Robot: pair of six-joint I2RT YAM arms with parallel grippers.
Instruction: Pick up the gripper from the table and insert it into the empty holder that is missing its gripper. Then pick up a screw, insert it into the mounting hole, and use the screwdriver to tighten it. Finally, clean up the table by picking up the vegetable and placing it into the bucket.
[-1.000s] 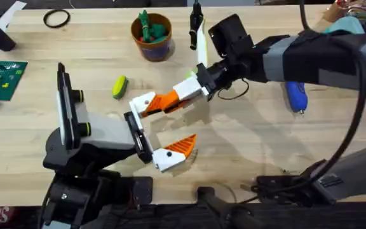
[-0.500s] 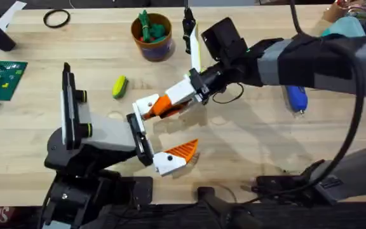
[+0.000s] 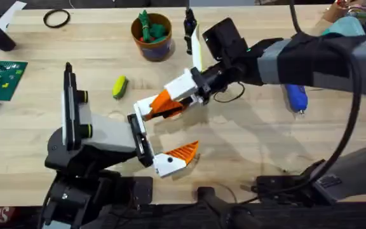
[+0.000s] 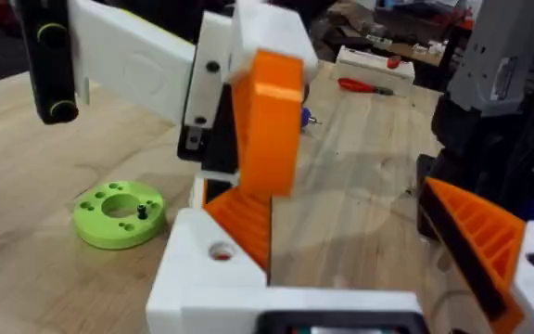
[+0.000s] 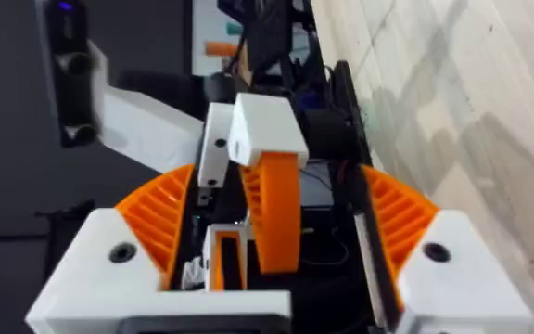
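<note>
near worktop edge: black flat holder plate [image 3: 138, 137] on the white arm. mid-worktop: right pincer [image 3: 196, 83] is open around the orange wedge gripper piece [image 3: 164, 102]. rigid, light plastic; no hold on it. left pincer: cannot tell.

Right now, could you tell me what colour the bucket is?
Orange-brown with a bluish base; the bucket shows best overhead.
</note>
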